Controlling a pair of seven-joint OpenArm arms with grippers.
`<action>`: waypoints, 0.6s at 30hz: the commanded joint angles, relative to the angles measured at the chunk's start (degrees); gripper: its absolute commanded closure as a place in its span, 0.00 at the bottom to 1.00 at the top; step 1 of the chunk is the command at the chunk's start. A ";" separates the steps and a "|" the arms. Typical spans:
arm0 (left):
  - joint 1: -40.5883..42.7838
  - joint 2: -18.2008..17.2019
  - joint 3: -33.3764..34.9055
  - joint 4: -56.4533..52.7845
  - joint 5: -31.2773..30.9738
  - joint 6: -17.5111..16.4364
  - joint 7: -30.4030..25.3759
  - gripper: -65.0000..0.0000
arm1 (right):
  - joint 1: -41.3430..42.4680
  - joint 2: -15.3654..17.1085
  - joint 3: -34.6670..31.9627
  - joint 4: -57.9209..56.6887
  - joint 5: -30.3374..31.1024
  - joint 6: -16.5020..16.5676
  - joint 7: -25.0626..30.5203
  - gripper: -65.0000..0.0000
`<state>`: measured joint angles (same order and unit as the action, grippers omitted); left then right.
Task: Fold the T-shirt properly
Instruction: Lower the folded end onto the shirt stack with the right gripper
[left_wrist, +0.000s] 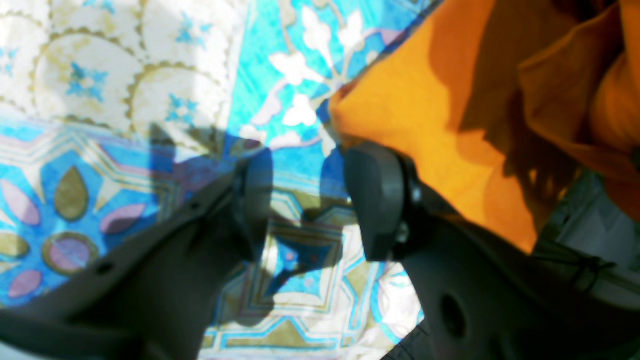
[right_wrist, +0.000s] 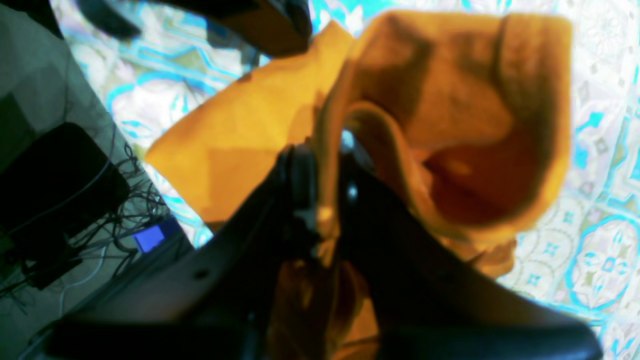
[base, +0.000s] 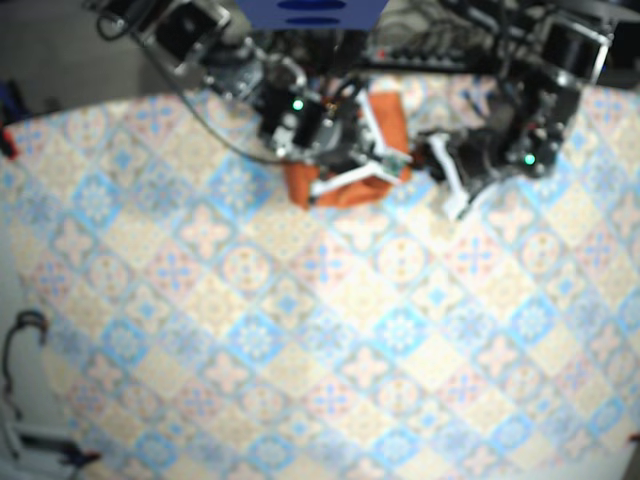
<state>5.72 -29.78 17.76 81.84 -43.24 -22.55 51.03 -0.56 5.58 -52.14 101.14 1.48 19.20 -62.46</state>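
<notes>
- the orange t-shirt (base: 345, 160) sits bunched at the far edge of the patterned tablecloth (base: 300, 330), close under the arm bases, and is not spread flat.
- the right claw (right_wrist: 325, 195) is clamped on a fold of it. cloth passes between its fingers and swells out beyond them in a cupped loop, so this arm seems to hold part of the garment off the table.
- the left claw (left_wrist: 312, 200) stands partly open with nothing in it; only tablecloth shows through the gap.
- the relation that counts: from the left claw, the shirt's nearest corner lies just past one pad (left_wrist: 375, 200), on its outer side and not between the two. whether cloth and pad touch, i cannot tell.
- by my reading, the left claw must shift sideways toward that corner before it can take hold.
- the shirt is too crumpled to show a long axis. from above it is a compact lump between the arms, nearer the right one.
- collar, sleeves and hem cannot be told apart.
- the right arm covers much of the shirt from above, and both wrist views are blurred.
</notes>
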 joint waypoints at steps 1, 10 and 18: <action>-0.22 -0.95 -0.40 0.66 0.39 -0.09 0.54 0.58 | 0.69 -0.62 0.14 0.88 0.24 -0.17 1.14 0.99; -0.22 -0.95 -0.40 0.66 0.39 -0.09 0.54 0.58 | 0.60 -0.62 0.49 0.88 0.24 -0.17 1.14 0.83; -0.22 -0.95 -0.40 0.66 0.39 -0.09 0.54 0.58 | 0.60 -0.62 0.40 0.88 0.24 -0.17 1.14 0.76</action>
<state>5.72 -29.85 17.76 81.84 -43.24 -22.55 51.05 -0.54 5.56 -51.86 101.14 1.50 19.20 -62.28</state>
